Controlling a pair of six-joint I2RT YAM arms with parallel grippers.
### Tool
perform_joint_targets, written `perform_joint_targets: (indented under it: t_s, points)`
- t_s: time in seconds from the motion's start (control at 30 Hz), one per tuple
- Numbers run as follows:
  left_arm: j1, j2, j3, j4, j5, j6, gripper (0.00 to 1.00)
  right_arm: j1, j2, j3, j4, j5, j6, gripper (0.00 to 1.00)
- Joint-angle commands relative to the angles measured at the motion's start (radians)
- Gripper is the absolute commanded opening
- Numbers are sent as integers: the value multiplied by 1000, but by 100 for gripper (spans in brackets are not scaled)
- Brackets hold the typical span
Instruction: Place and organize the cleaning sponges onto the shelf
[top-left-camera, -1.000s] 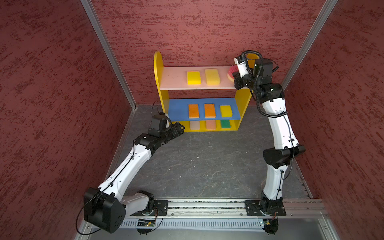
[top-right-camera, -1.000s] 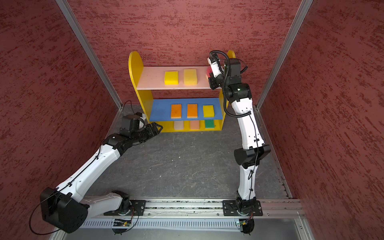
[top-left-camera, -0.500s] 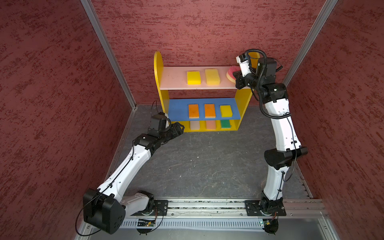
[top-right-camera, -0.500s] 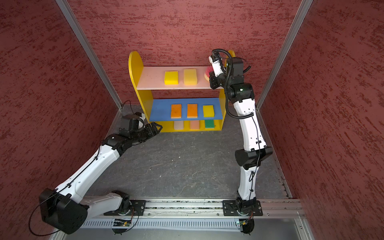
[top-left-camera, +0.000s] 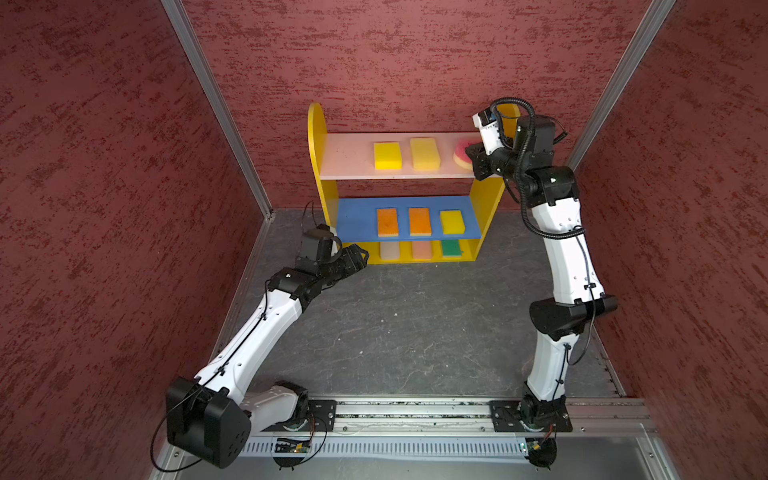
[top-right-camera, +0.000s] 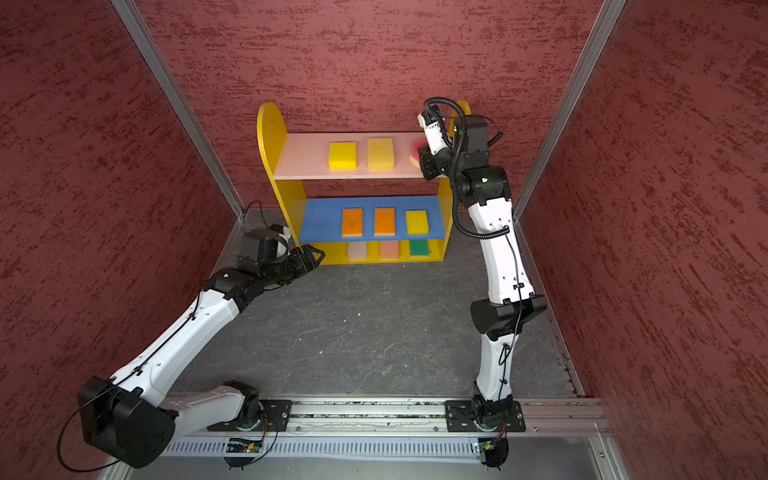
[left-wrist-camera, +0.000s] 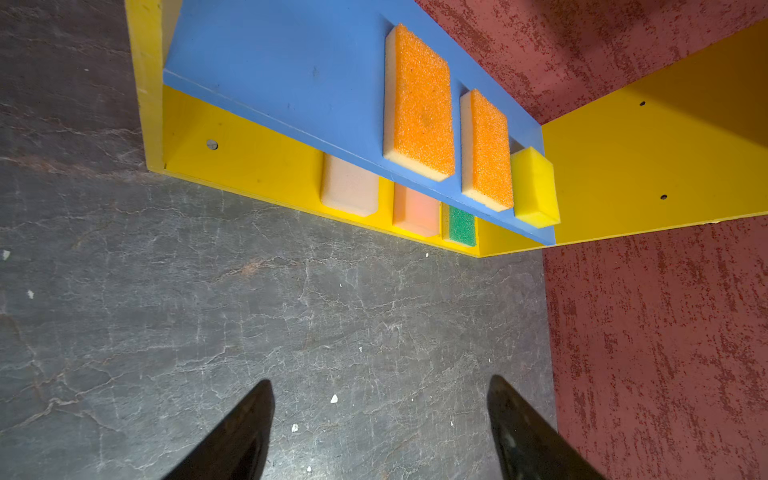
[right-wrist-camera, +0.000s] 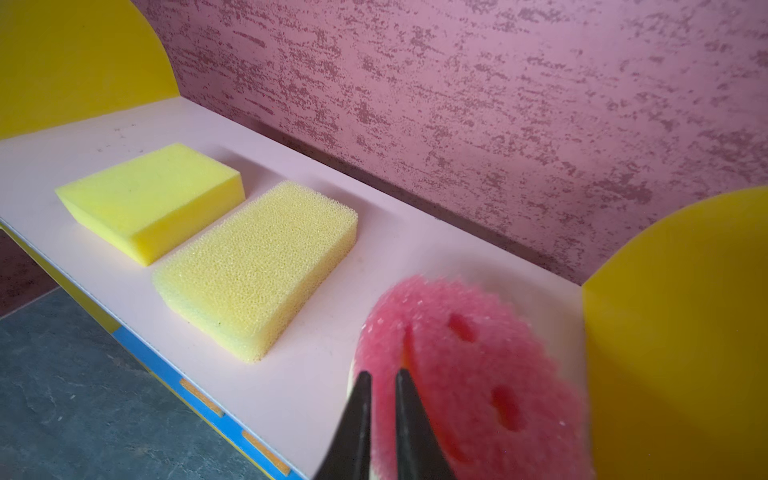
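right gripper (right-wrist-camera: 382, 374) is reaching high, upper right in both top views, jaws narrow at pink sponge (right-wrist-camera: 469, 374) edge, grip unclear | left gripper (left-wrist-camera: 380, 382) is hovering low, wide, empty

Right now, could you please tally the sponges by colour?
Yellow: 3
Orange: 2
Cream: 1
Peach: 1
Green: 1
Pink: 1
Total: 9
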Motion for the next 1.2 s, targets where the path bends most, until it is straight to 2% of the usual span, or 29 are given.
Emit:
perform_joint_targets:
  t_s: [0.0, 0.27, 0.43, 0.53, 0.6, 0.63, 0.67, 0.7, 0.87, 0.97, 1.03, 1.1, 1.17]
  points:
    - [1, -14, 1, 9, 7, 1, 80, -5, -6, 14, 14, -28, 12, 23]
    - [3, -26, 0, 9, 8, 4, 80, -4, -30, 17, 41, -64, 53, 29]
    - [7, -62, 46, -24, -14, 37, 81, -3, -102, 17, 54, -83, 107, 35]
    - [12, -98, 90, -53, -38, 68, 85, -4, -165, -6, 54, -67, 139, 39]
    - [13, -135, 116, -66, -76, 93, 89, -4, -241, -91, 69, -37, 184, 44]
    - [13, -155, 120, -64, -97, 106, 100, -5, -289, -160, 87, -12, 213, 48]
    - [16, -182, 122, -66, -131, 121, 99, -5, -348, -271, 125, 17, 245, 75]
    - [15, -211, 116, -57, -169, 141, 100, -5, -432, -406, 181, 43, 277, 98]
    - [15, -398, 2, 56, -381, 254, 100, -3, -899, -1157, 604, 165, 401, 99]
    - [16, -516, -103, 138, -524, 327, 100, -4, -1107, -1472, 736, 306, 474, 99]
    - [17, -583, -219, 254, -633, 427, 100, -5, -1156, -1601, 716, 434, 495, 99]
    - [21, -622, -335, 383, -745, 539, 99, -4, -1153, -1712, 699, 503, 478, 99]
    - [31, -623, -438, 476, -747, 669, 99, -4, -1133, -1829, 758, 534, 451, 99]
